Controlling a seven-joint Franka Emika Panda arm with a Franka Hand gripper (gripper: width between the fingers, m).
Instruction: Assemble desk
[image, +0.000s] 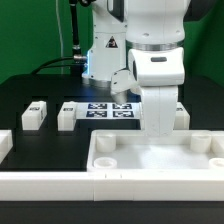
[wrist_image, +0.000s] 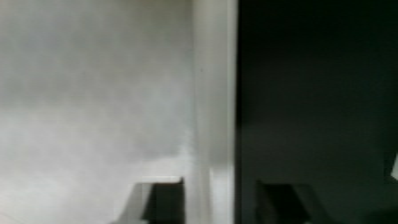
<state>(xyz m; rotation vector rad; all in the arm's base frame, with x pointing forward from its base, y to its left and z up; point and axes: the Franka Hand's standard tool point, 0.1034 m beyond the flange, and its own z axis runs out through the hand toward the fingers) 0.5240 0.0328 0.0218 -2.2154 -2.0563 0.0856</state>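
Observation:
The white desk top (image: 130, 160), a tray with a raised rim and corner sockets, lies at the front right of the black table. My gripper (image: 158, 134) points straight down over its far rim. In the wrist view the gripper (wrist_image: 222, 196) straddles that rim (wrist_image: 215, 100). One dark finger (wrist_image: 164, 203) is over the white tray floor and the other over the black table. The jaws are nearly closed and hold the rim. Two tagged white legs (image: 33, 114) (image: 67, 116) stand at the exterior view's left. A third leg (image: 181, 115) is at the right.
The marker board (image: 108, 110) lies flat behind the desk top, in front of the arm's base. A long white rail (image: 45, 186) runs along the front edge, with a short piece (image: 5, 146) at the exterior view's left. A green curtain closes the back.

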